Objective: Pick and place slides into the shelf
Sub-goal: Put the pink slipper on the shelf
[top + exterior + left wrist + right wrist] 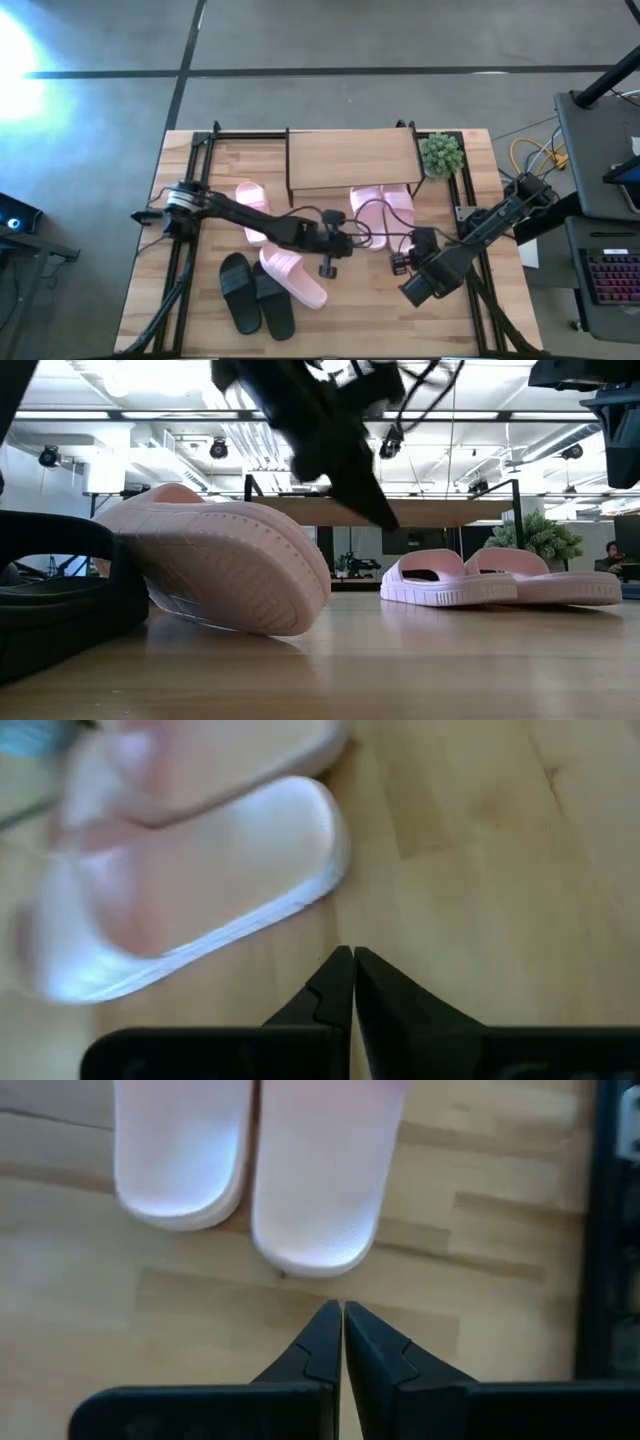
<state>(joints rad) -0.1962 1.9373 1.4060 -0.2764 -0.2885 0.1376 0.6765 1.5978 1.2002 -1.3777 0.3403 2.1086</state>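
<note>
The shelf (350, 160) stands at the table's far side, a light-wood board on thin black legs. One pale pink pair of slides (382, 210) lies side by side at its front, partly under the board, soles on the table. A single pink slide (250, 205) lies to the left, and another (293, 275) sits beside the black pair (255, 292) near the front edge. My left gripper (353, 955) is shut and hovers mid-table, just short of the pink pair (200, 870). My right gripper (342, 1308) is shut too, close behind that pair's heels (310, 1230).
A small green plant (441, 153) stands at the shelf's right end. Black rails (190, 180) run along the table's left and right sides. Bare wood (370, 310) lies between the pink slide beside the black pair and my right arm. In the low view the nearest pink slide (220, 570) rests tilted against a black one (50, 590).
</note>
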